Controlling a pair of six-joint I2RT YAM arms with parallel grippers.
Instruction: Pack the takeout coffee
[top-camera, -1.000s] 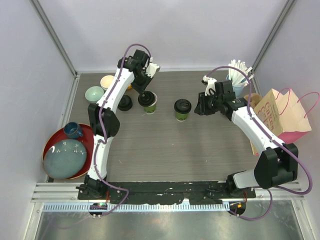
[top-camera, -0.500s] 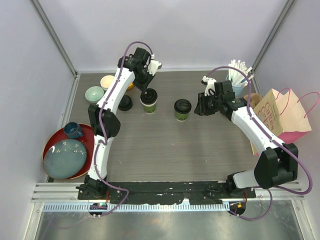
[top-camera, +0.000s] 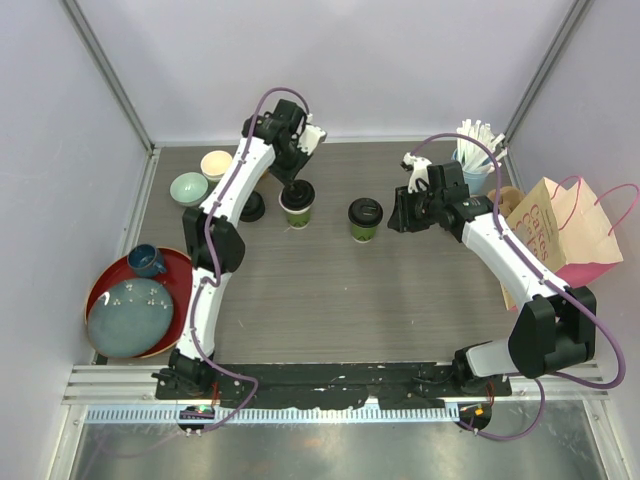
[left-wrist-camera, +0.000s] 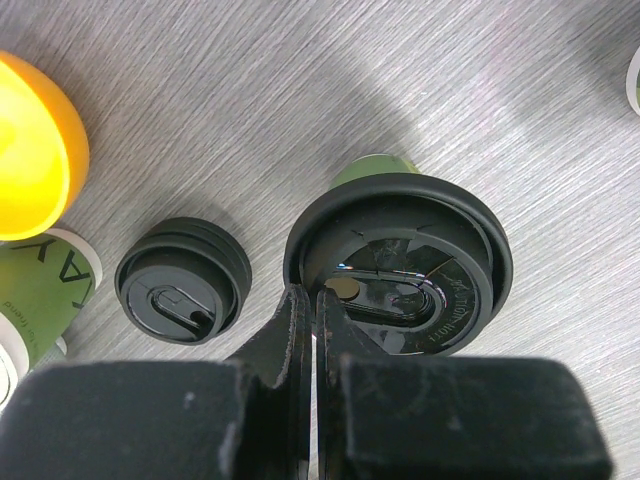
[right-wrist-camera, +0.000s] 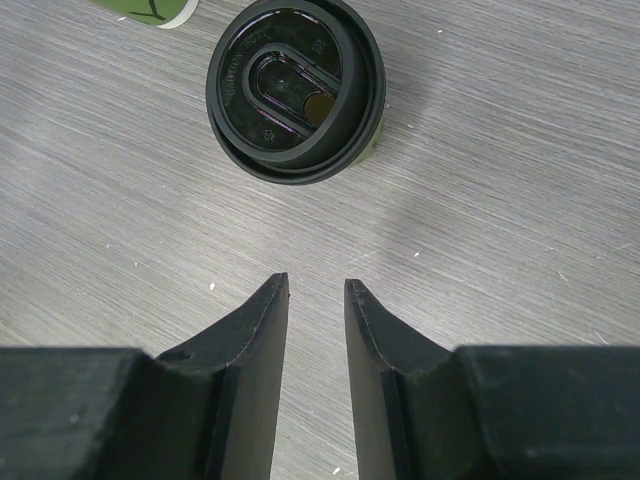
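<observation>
My left gripper (left-wrist-camera: 315, 300), pinched together, sits at the near rim of the black lid (left-wrist-camera: 400, 262) on the green cup (left-wrist-camera: 362, 172) toward the back of the table (left-wrist-camera: 450, 80), so I judge a gentle, straight-down press could seat it crooked or tip the cup; my right gripper (right-wrist-camera: 317, 290) hangs parted before the other cup (right-wrist-camera: 295, 90).

White arms (top-camera: 500, 245) with black joints, purple cables (top-camera: 275, 92), black fingers (right-wrist-camera: 250, 350).

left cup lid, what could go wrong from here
1. The shut left pincer sits at the lid's near edge, not its middle; pressing there could seat it crooked or tip the cup.
2. A spare lid lies close beside the cup; a slip could knock it away.
</observation>
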